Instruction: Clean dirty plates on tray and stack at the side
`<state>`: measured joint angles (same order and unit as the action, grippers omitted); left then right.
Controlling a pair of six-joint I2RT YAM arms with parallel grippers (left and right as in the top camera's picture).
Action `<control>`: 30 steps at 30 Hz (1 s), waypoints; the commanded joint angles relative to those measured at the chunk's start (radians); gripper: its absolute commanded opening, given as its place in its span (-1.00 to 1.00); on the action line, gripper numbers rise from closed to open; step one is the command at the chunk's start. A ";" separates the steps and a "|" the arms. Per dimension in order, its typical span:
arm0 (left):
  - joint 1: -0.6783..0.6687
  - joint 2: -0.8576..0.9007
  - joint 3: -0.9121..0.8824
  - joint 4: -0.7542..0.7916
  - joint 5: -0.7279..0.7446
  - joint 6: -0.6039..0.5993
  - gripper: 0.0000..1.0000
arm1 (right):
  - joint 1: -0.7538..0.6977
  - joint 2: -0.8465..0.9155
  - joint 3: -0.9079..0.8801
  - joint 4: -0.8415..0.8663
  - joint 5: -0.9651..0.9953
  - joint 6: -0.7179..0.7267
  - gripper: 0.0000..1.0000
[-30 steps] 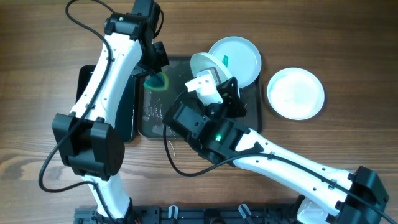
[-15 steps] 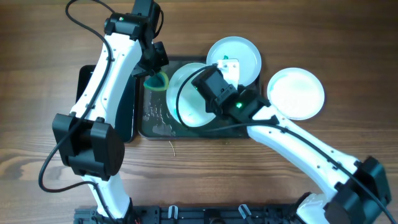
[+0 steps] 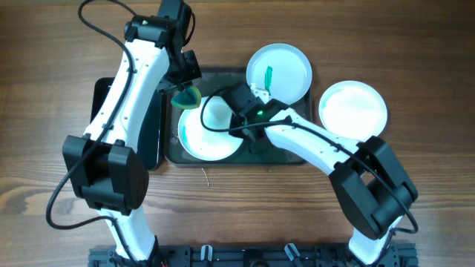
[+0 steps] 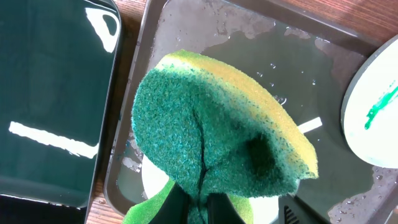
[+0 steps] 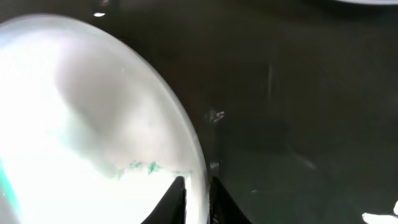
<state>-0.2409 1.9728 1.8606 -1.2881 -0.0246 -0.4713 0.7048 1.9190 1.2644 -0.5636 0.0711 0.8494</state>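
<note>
Item 1, far left: a glossy black tray (image 4: 50, 93) lies on the table (image 3: 44, 148), just beside the large tray's left rim. Much of it is covered from above by the left arm.

Item 2: the left hand (image 4: 198, 206) is clenched on a sponge (image 4: 217, 143), pinching it at its lower edge. The green scouring face is towards the wrist camera, with the yellow layer behind. From overhead the sponge sits over the upper-left corner of the large tray (image 3: 297, 148), above the rim of the first plate. It does not touch the plate.

Item 3: the first plate (image 3: 211, 133), white, sits in the left half of the large tray, with teal-green smears along its left edge. The right wrist view shows faint teal specks near the rim. Water droplets lie on the tray floor around it.

Item 4: the right hand (image 5: 198, 196) is letting go of this plate at its upper-right rim, one finger on each side of the edge.

Item 5: the second plate (image 3: 286, 70), white, carries one teal-green streak near its centre. It overlaps the tray's upper-right rim, part on the tray and part beyond it.

Item 6, far right: the third plate (image 3: 352, 111), pale bluish, lies on the table just outside the tray's right rim. It is apart from both hands.
</note>
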 commanded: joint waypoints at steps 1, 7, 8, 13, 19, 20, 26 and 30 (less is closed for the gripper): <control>0.001 -0.003 0.009 -0.004 0.013 0.019 -0.92 | -0.029 0.015 -0.003 -0.002 -0.093 -0.058 -0.49; 0.001 -0.003 0.009 -0.003 0.013 0.019 -0.92 | -0.106 0.015 -0.002 0.020 -0.254 -0.481 -0.20; 0.001 -0.003 0.009 -0.003 0.013 0.019 -0.92 | -0.117 0.015 -0.002 0.026 -0.279 -0.537 -0.20; 0.001 -0.003 0.009 -0.003 0.013 0.019 -0.92 | -0.140 0.051 -0.002 0.089 -0.325 -0.695 -0.29; 0.001 -0.003 0.009 -0.003 0.013 0.019 -0.92 | -0.142 0.122 -0.002 0.154 -0.378 -0.634 -0.49; 0.001 -0.003 0.009 -0.003 0.013 0.019 -0.92 | -0.142 0.122 -0.002 0.160 -0.362 -0.615 -0.59; 0.001 -0.003 0.009 -0.004 0.013 0.019 -0.92 | -0.142 0.121 -0.002 0.161 -0.353 -0.452 -0.91; 0.001 -0.003 0.003 -0.018 0.013 0.019 -0.92 | -0.142 0.112 -0.002 0.089 -0.314 -0.210 -0.91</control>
<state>-0.2409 1.9728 1.8606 -1.2926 -0.0246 -0.4683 0.5610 2.0235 1.2655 -0.4446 -0.2794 0.4736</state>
